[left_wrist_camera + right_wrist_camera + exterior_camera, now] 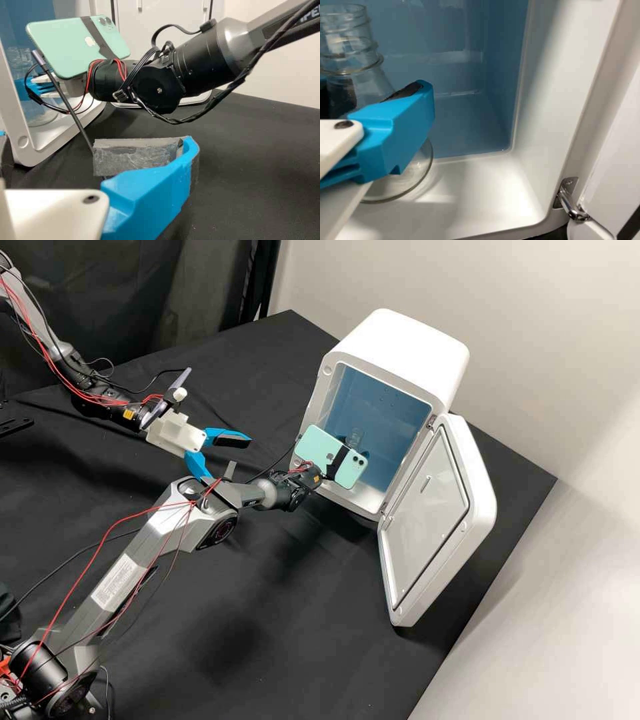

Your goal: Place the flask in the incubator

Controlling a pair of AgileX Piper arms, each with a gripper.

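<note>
- Right gripper [372, 102] clasps the flask [350, 55] below its neck.
- Flask stands upright on the floor inside the incubator [400, 353], whose door [440, 520] hangs open.
- Left gripper [229, 459] hovers spread wide above the bench [300, 613], apart from the incubator.

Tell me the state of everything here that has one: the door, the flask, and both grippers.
Incubator door: swung wide open.
Flask: upright, inside the incubator.
Left gripper: open, empty.
Right gripper: inside the incubator, at the flask.
</note>
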